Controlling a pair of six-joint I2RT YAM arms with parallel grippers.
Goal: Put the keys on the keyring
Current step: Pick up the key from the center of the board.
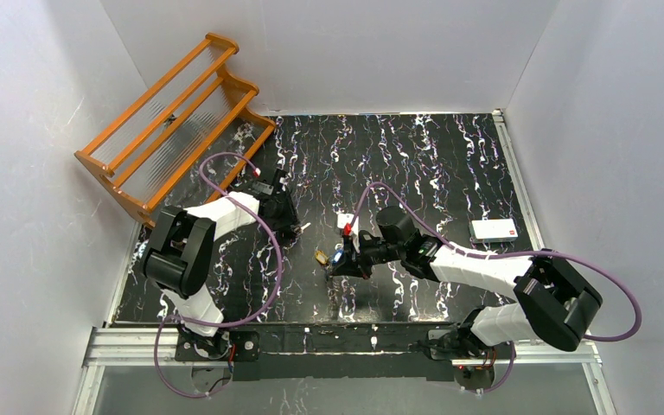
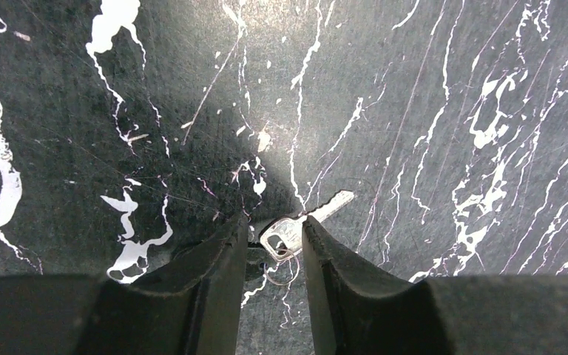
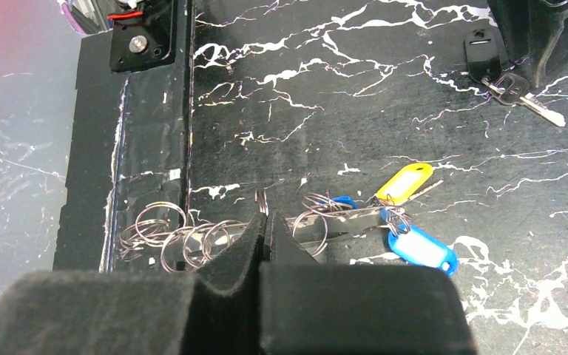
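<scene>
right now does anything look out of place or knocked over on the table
The orange wooden rack at the back left looks odd. It sits askew across the corner, tipped so it seems to lean on the left wall, with its long lower side over the black mat. Nothing else stands out.

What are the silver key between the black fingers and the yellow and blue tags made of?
The key looks like bare silvery metal: it glints under the light. The yellow tag and blue tag look like glossy plastic, with pale label windows. The rings seem to be thin shiny metal wire.
</scene>
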